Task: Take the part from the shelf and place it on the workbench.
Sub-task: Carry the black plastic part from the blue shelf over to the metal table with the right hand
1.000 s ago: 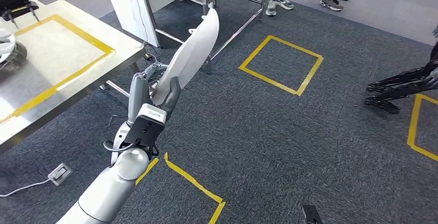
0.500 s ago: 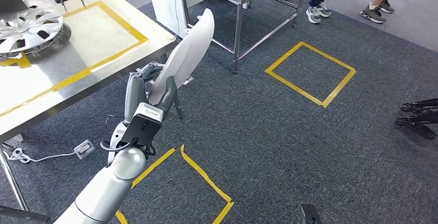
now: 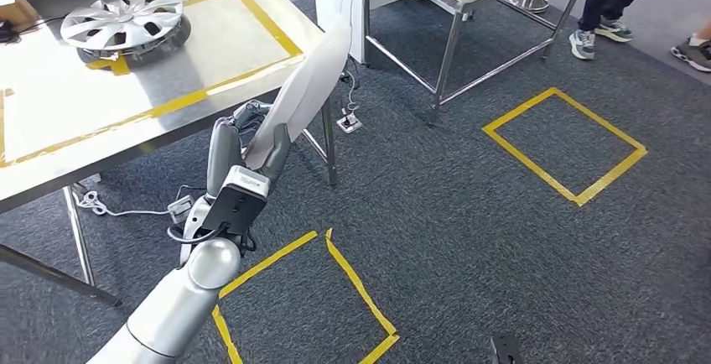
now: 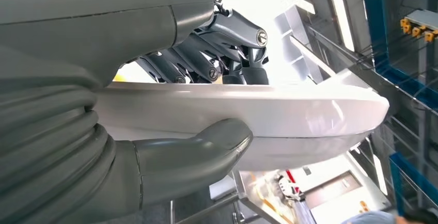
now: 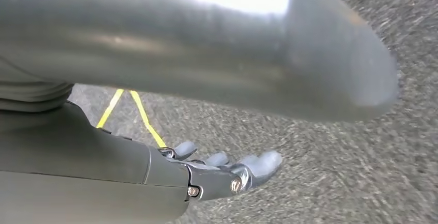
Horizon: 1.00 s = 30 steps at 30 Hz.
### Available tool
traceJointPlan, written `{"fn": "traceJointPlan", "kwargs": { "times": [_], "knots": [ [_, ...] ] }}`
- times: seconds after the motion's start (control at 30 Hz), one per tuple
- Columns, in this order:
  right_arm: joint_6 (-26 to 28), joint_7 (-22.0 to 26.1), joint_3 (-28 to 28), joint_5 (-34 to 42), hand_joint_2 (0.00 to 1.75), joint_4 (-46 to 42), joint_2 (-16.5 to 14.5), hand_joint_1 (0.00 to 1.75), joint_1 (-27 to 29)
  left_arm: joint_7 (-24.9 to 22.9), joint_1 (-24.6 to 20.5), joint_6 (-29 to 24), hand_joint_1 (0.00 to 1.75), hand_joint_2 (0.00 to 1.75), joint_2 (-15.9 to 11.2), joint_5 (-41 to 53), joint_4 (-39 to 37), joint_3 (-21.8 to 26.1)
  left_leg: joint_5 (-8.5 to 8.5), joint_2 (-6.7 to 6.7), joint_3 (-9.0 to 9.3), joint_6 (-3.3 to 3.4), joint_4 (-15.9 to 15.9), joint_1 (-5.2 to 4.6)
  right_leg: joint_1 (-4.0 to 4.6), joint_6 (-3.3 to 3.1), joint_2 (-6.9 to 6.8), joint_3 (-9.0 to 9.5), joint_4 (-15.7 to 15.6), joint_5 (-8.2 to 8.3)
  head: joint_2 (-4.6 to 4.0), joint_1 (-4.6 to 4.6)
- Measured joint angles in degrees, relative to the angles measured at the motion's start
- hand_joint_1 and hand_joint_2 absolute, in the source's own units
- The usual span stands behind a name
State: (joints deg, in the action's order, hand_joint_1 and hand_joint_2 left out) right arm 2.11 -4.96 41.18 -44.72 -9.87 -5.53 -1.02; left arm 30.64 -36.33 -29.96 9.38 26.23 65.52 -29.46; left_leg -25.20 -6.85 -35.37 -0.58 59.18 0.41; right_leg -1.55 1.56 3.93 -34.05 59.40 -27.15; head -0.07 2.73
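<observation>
Gripping white part (image 3: 306,96), left hand (image 3: 243,150)

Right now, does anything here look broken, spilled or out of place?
Nothing looks damaged or spilled. The left hand holds the long white part tilted up beside the workbench. A hubcap lies on the bench, and a cable with a socket trails loose on the carpet underneath.
</observation>
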Motion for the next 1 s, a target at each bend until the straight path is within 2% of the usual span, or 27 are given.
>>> {"fn": "traceJointPlan", "kwargs": {
  "times": [0.03, 0.07, 0.1, 0.13, 0.17, 0.2, 0.23, 0.27, 0.3, 0.33, 0.37, 0.43, 0.47, 0.5, 0.53, 0.57, 0.63, 0.7, 0.73, 0.77, 0.8, 0.83, 0.87, 0.9, 0.97, 1.0],
  "knots": [
    [0.00, 0.05, 0.01, 0.00, 0.00, -0.01, -0.01, 0.00, -0.01, 0.03, 0.07, -0.02, 1.75, 1.75, -0.09, -0.01, 0.00, 0.00, 0.22, -0.56, -0.19, -0.43, -0.27, 0.06, -0.04, -0.42, -0.66, 0.02, -0.12, 0.15, 0.00, -0.01],
    [0.00, 0.10, 0.02, -0.01, 0.00, -0.01, -0.03, 0.00, -0.04, 0.04, 0.11, -0.04, 1.75, 1.75, -0.20, -0.02, 0.01, 0.00, 0.15, -0.28, -0.40, -0.75, -0.17, 0.04, -0.09, -0.87, -1.29, 0.10, -0.34, 0.30, 0.00, -0.02],
    [0.00, 0.15, 0.02, -0.01, 0.00, -0.01, -0.04, 0.00, -0.07, 0.05, 0.11, -0.07, 1.75, 1.75, -0.31, -0.03, 0.01, 0.00, -0.44, 0.82, -0.91, -1.00, 0.68, -0.05, -0.15, -1.36, -2.00, 0.19, -0.57, 0.45, 0.00, -0.19],
    [-0.01, 0.19, 0.02, -0.01, 0.00, -0.01, -0.06, 0.00, -0.05, 0.08, 0.10, -0.08, 1.75, 1.75, -0.39, -0.05, 0.01, 0.00, -1.72, 2.44, -1.92, -1.17, 2.76, -0.15, -0.18, -1.77, -2.75, 0.28, -0.78, 0.55, 0.00, -0.40],
    [-0.01, 0.20, 0.03, -0.02, 0.00, -0.01, -0.07, 0.00, 0.02, 0.11, 0.13, -0.10, 1.75, 1.75, -0.43, -0.07, 0.01, 0.00, -3.53, 4.34, -3.35, -1.26, 6.01, -0.20, -0.04, -2.07, -3.51, 0.32, -0.84, 0.55, 0.00, -0.60],
    [-0.01, 0.20, 0.03, -0.02, 0.00, -0.01, -0.07, 0.00, 0.10, 0.13, 0.19, -0.11, 1.75, 1.75, -0.46, -0.08, -0.02, 0.00, -5.47, 5.58, -5.15, -1.36, 9.94, -0.19, 0.11, -2.25, -4.26, 0.31, -0.82, 0.51, 0.00, -0.80],
    [-0.02, 0.20, 0.04, -0.02, 0.00, -0.01, -0.07, 0.00, 0.17, 0.15, 0.31, -0.13, 1.75, 1.75, -0.52, -0.09, -0.07, 0.00, -6.93, 6.16, -6.79, -1.43, 13.58, -0.15, 0.25, -2.32, -5.03, 0.30, -0.80, 0.47, 0.00, -0.84],
    [-0.02, 0.20, 0.04, -0.02, 0.00, -0.01, -0.07, 0.00, 0.18, 0.14, 0.44, -0.13, 1.75, 1.75, -0.60, -0.11, -0.12, 0.00, -7.42, 6.40, -7.65, -1.43, 15.66, -0.13, 0.34, -2.36, -5.79, 0.30, -0.78, 0.44, 0.00, -0.84],
    [-0.02, 0.20, 0.04, -0.02, 0.00, -0.01, -0.07, 0.00, 0.15, 0.14, 0.52, -0.14, 1.75, 1.75, -0.69, -0.15, -0.17, 0.00, -6.83, 6.53, -7.39, -1.38, 15.55, -0.14, 0.41, -2.37, -6.52, 0.34, -0.76, 0.40, 0.00, -0.85],
    [-0.03, 0.20, 0.04, -0.02, 0.00, -0.01, -0.07, 0.00, 0.11, 0.14, 0.56, -0.14, 1.75, 1.75, -0.78, -0.19, -0.20, 0.00, -5.33, 6.82, -5.95, -1.25, 13.15, -0.16, 0.47, -2.34, -7.21, 0.44, -0.75, 0.34, 0.00, -0.85],
    [-0.03, 0.20, 0.04, -0.03, 0.00, -0.01, -0.07, 0.00, 0.07, 0.15, 0.54, -0.15, 1.75, 1.75, -0.82, -0.21, -0.20, 0.00, -3.45, 7.55, -3.68, -1.02, 9.17, -0.23, 0.52, -2.26, -7.83, 0.59, -0.71, 0.25, 0.00, -0.85],
    [-0.04, 0.22, 0.04, -0.05, 0.00, -0.01, -0.07, 0.00, 0.04, 0.19, 0.41, -0.19, 1.75, 1.75, -0.80, -0.22, -0.17, 0.00, -1.43, 9.53, 0.15, -0.27, 2.15, -0.71, 0.83, -1.85, -8.94, 0.76, -0.53, -0.01, 0.00, -0.85],
    [-0.04, 0.22, 0.04, -0.07, 0.00, -0.01, -0.07, 0.00, 0.04, 0.21, 0.36, -0.22, 1.75, 1.75, -0.78, -0.23, -0.16, 0.00, -1.20, 10.04, 0.96, 0.14, 0.48, -0.93, 0.99, -1.58, -9.43, 0.80, -0.46, -0.09, 0.00, -0.83],
    [-0.04, 0.21, 0.04, -0.11, 0.00, -0.01, -0.07, 0.00, 0.03, 0.22, 0.34, -0.24, 1.75, 1.75, -0.79, -0.24, -0.16, 0.00, -1.34, 9.91, 1.05, 0.52, 0.01, -1.14, 1.09, -1.28, -9.99, 0.85, -0.47, -0.12, 0.00, -0.82],
    [-0.04, 0.20, 0.04, -0.15, 0.00, -0.01, -0.07, 0.00, -0.01, 0.23, 0.32, -0.26, 1.75, 1.75, -0.83, -0.27, -0.15, 0.00, -1.11, 9.20, 0.94, 0.92, -0.08, -1.11, 1.09, -0.99, -10.55, 0.96, -0.53, -0.11, 0.00, -0.81],
    [-0.04, 0.20, 0.04, -0.18, 0.00, -0.01, -0.07, 0.00, -0.08, 0.22, 0.31, -0.28, 1.75, 1.75, -0.89, -0.30, -0.15, 0.00, -0.93, 8.59, 0.90, 1.24, -0.21, -1.02, 0.98, -0.62, -10.45, 1.06, -0.51, -0.24, 0.00, -0.80],
    [-0.06, 0.20, 0.04, -0.25, 0.00, -0.01, -0.08, 0.00, -0.19, 0.22, 0.18, -0.32, 1.75, 1.75, -0.88, -0.38, -0.15, 0.01, -0.52, 7.48, 0.87, 1.88, -0.50, -0.64, 0.70, 0.09, -8.05, 0.29, 1.54, -1.88, 0.00, -0.68],
    [-0.08, 0.12, 0.05, -0.31, 0.00, -0.01, -0.03, 0.00, -0.10, 0.23, 0.11, -0.35, 1.75, 1.75, -0.74, -0.42, -0.19, 0.01, -0.27, 6.33, 0.69, 2.21, -0.54, -0.41, 0.53, 0.54, -5.06, -2.78, 8.06, -5.42, 0.00, -0.37],
    [-0.08, 0.07, 0.05, -0.31, 0.00, -0.01, 0.01, 0.00, -0.01, 0.23, 0.15, -0.35, 1.75, 1.75, -0.69, -0.42, -0.24, 0.00, -0.22, 5.69, 0.57, 2.29, -0.48, -0.41, 0.54, 0.63, -4.57, -4.68, 11.87, -6.93, 0.00, -0.22],
    [-0.09, 0.02, 0.06, -0.31, 0.00, -0.01, 0.04, 0.00, 0.05, 0.24, 0.21, -0.37, 1.75, 1.75, -0.69, -0.42, -0.33, 0.00, -0.19, 4.99, 0.47, 2.31, -0.39, -0.41, 0.54, 0.66, -4.39, -6.09, 14.57, -7.57, 0.00, -0.16],
    [-0.09, 0.00, 0.07, -0.30, 0.00, -0.01, 0.05, 0.00, 0.08, 0.27, 0.26, -0.39, 1.75, 1.75, -0.71, -0.41, -0.43, 0.00, -0.18, 4.29, 0.41, 2.31, -0.27, -0.41, 0.52, 0.63, -4.34, -6.57, 15.29, -7.10, 0.00, -0.15],
    [-0.10, 0.00, 0.07, -0.30, 0.00, -0.01, 0.05, 0.00, 0.07, 0.31, 0.26, -0.43, 1.75, 1.75, -0.72, -0.39, -0.50, 0.00, -0.18, 3.59, 0.39, 2.26, -0.14, -0.39, 0.48, 0.56, -4.24, -5.90, 13.68, -5.57, 0.00, -0.15],
    [-0.10, -0.01, 0.07, -0.30, 0.00, -0.01, 0.05, 0.00, 0.05, 0.40, 0.22, -0.49, 1.75, 1.75, -0.71, -0.35, -0.54, 0.00, -0.19, 2.90, 0.38, 2.16, -0.01, -0.34, 0.39, 0.47, -3.79, -4.27, 10.17, -3.43, 0.00, -0.15],
    [-0.10, -0.01, 0.08, -0.30, 0.00, -0.01, 0.05, 0.00, 0.00, 0.52, 0.15, -0.58, 1.75, 1.75, -0.68, -0.28, -0.55, 0.00, -0.19, 2.24, 0.33, 1.97, 0.11, -0.33, 0.23, 0.40, -2.65, -2.37, 6.22, -1.80, 0.00, -0.15],
    [-0.08, -0.02, 0.09, -0.31, 0.00, -0.01, 0.05, 0.00, -0.06, 0.74, -0.08, -1.01, 1.75, 1.75, -0.56, 0.08, -0.63, 0.00, -0.06, 0.91, 0.00, 1.27, 0.28, -0.32, 0.11, 0.18, -0.72, 0.14, 0.80, -0.22, 0.00, -0.15],
    [-0.07, -0.06, 0.12, -0.32, 0.00, -0.01, 0.05, 0.00, -0.08, 0.81, -0.16, -1.36, 1.75, 1.75, -0.51, 0.42, -0.72, -0.01, 0.11, 0.32, -0.17, 0.84, 0.19, -0.29, 0.17, -0.03, -0.35, 0.46, 0.06, -0.34, 0.00, -0.15]
  ]
}}
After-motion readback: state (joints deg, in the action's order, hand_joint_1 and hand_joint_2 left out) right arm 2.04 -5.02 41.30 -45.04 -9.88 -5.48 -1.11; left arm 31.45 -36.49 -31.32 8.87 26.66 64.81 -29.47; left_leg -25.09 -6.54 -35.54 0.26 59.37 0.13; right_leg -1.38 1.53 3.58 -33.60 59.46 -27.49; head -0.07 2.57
